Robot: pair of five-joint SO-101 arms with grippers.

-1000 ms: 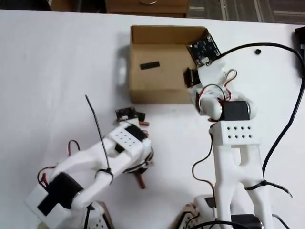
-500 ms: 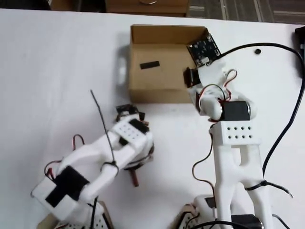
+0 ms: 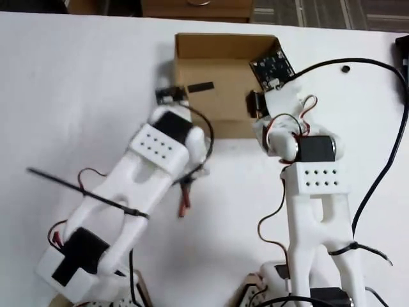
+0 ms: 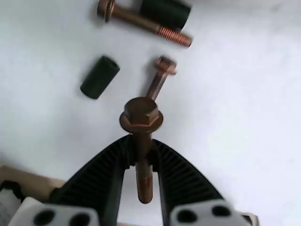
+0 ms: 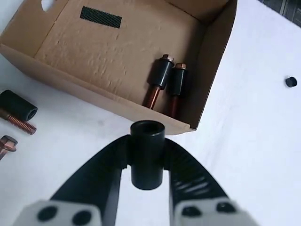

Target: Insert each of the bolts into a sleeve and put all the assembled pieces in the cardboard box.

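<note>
The white left arm [image 3: 137,173] lay stretched diagonally across the worktop, its black-fingered left gripper [image 4: 141,146] clamped on a copper hex-head bolt [image 4: 141,116]. The white right arm [image 3: 316,192] pointed straight forward, its right gripper [image 5: 146,151] clamped on a black cylindrical sleeve [image 5: 147,165].

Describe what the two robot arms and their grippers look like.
The left arm and right arm are white plastic shells with black motor blocks, plates dotted with small holes, thin red and black wires and black cable ties. The left gripper and right gripper have black ribbed fingers on white bases.
</note>
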